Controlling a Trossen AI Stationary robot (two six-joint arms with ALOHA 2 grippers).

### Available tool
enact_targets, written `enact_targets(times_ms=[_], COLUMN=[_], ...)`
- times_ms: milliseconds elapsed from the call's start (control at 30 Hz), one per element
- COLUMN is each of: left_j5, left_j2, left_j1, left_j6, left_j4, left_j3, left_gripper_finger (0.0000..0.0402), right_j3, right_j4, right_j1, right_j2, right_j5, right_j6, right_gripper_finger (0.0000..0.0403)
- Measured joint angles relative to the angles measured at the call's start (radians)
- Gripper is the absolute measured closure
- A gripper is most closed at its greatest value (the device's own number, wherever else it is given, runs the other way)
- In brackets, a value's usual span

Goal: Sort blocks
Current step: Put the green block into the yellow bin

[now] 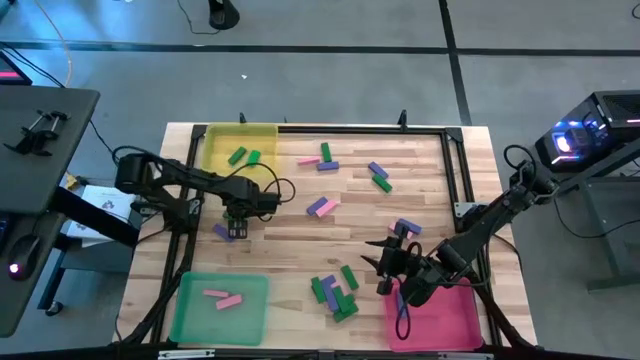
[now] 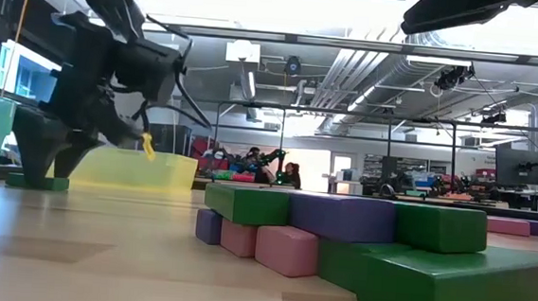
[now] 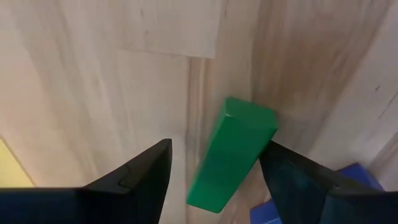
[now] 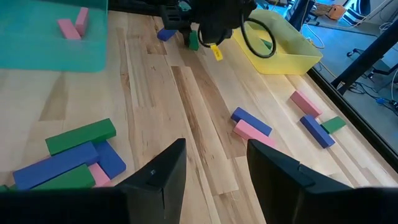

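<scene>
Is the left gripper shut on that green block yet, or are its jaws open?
Open. In the left wrist view the left gripper straddles the green block, with bare table showing between the block and one finger.

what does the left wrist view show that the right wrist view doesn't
Only the left wrist view shows, up close, the green block lying on the wood between the left tool's spread fingers, with a blue block partly behind one finger. Only the right wrist view shows the wider table: the green tray holding pink blocks, most of the yellow tray, a pile of blocks and the right tool, open and empty. Both show that green block and the wooden table.
</scene>
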Motion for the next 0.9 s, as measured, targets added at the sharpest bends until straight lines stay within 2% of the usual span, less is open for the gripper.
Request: enact_targets(times_ms=[133,300,400,700,900], left_j5=[0.009,0.020,-0.017,-0.185,-0.305], left_j2=[0.043,0.053,0.052,0.050,0.049], left_j1=[0.000,-0.007,-0.034,-0.168,-0.187], left_j6=[0.000,-0.008,-0.027,-0.035,-0.024], left_j4=[-0.003,-0.020,-0.014,-0.116,-0.178], left_j3=[0.004,0.044,0.097,0.367,0.564], left_gripper_finger=[0.0211,0.0299,0.0345,0.0346,0.0337], right_j3=[0.000,0.000,0.000,0.000,0.000], right_j4=[0.000,0.000,0.001,0.001,0.002], right_j1=[0.000,0.000,0.000,0.000,0.000], right_j2=[0.000,0.000,0.000,0.000,0.000], right_j5=[0.000,0.000,0.002,0.003,0.008], right_j6=[0.000,0.000,0.000,0.003,0.002], right_gripper_finger=[0.0249,0.0249,0.0249,0.0249,0.0249])
